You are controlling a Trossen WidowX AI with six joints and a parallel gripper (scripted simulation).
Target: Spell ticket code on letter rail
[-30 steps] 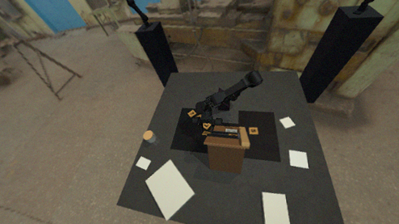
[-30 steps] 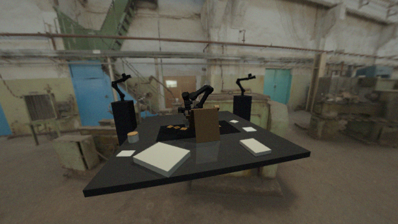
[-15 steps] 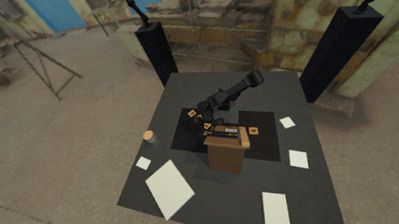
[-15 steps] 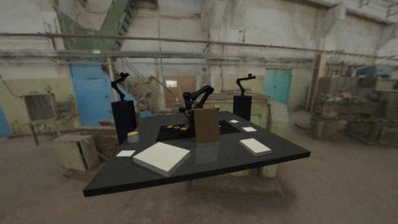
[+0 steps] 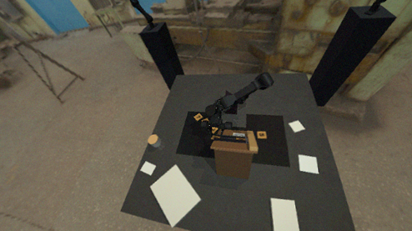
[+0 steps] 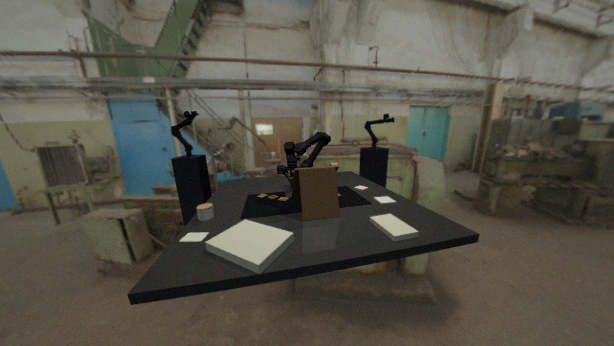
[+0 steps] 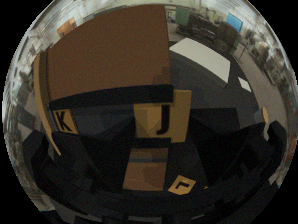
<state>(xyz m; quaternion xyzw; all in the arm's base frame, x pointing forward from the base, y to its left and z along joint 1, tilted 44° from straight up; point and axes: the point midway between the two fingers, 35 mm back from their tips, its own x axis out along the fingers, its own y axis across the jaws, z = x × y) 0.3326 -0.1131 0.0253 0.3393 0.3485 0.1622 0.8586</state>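
Observation:
The brown board stands upright on the counter, with a dark rail along it. A K tile sits in the rail beside the tan end stop. My gripper is shut on the J tile, which is upright and partly in the rail at the open end. A gap lies between K and J. Loose tiles lie on the dark mat: three in a row at the left, one at the right. The white ticket is too small to read.
White blocks and thin white squares lie on the counter. A grey tin with an orange top stands near the left edge. Two other arms stand on black pedestals behind.

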